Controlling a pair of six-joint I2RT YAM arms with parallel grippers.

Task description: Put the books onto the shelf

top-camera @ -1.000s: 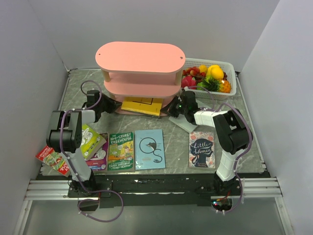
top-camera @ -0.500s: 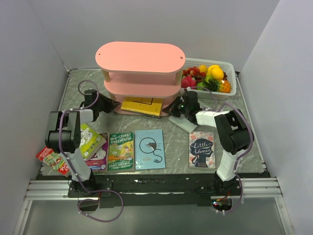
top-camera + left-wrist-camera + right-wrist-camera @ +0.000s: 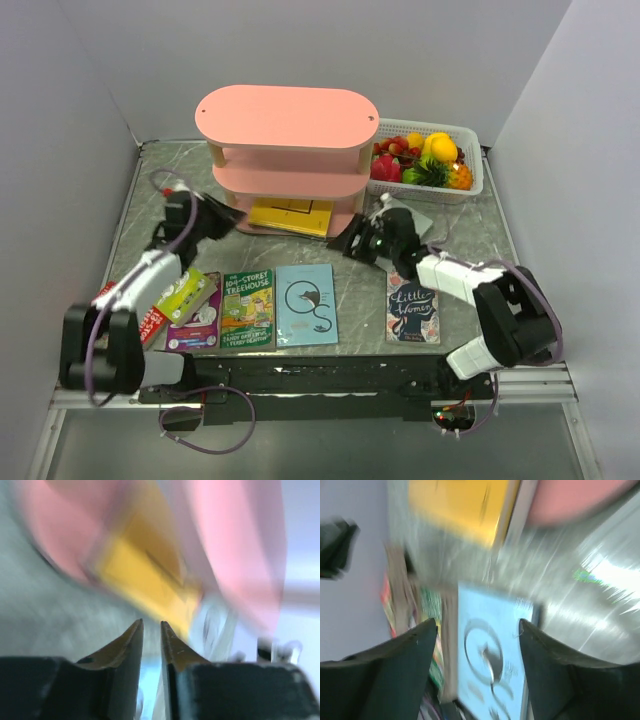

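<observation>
Pulling back from shelf (image 3: pixel 287 115); left jaws barely parted, right jaws spread wide.

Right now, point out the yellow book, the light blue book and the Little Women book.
yellow book (image 3: pixel 290 218): top external view, middle of its visible cover.
light blue book (image 3: pixel 307 305): top external view, centre of the cover.
Little Women book (image 3: pixel 413 307): top external view, on the title lettering.

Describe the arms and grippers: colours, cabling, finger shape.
Both arms are black at the joints with white-grey link covers: left arm, right arm. A mauve-grey cable loops along each. The left gripper has dark fingers tapering to thin tips; the right gripper shows dark, broader fingers. No markings are legible.
</observation>
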